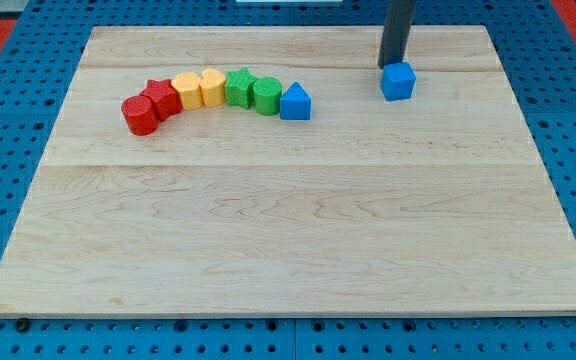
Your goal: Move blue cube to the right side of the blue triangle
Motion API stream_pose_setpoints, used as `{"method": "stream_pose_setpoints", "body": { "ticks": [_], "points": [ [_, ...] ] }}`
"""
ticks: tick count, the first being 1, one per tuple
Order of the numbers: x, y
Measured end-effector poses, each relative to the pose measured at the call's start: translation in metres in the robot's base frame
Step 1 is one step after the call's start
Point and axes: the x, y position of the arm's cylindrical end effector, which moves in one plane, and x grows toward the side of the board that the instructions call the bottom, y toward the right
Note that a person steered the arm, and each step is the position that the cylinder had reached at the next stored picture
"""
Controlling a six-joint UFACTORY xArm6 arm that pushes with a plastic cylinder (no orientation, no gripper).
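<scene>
Right now, the blue cube [398, 81] is seen near the view's top right of the wooden worktop [288, 220], well apart from the blue triangle [295, 102]. The triangle sits at the right end of a curved row, next to a green block [266, 95], another green block [239, 87], two yellow blocks [199, 89] and two red blocks [149, 107]. No hand is fitted, so nothing can be held; only a dark rod is there. My tip [395, 66] is placed just behind the cube, at its top-left corner, touching or nearly so. The push seems only begun. Next, the cube should probably be pushed mostly down the view, and kept well to the right of the triangle without the row being bumped.
</scene>
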Motion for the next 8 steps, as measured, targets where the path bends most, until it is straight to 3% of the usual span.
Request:
{"method": "stream_pose_setpoints", "body": {
  "ticks": [3,5,6,8],
  "points": [
    [0.088,0.006],
    [0.114,0.082],
    [0.137,0.079],
    [0.126,0.014]
  ]
}}
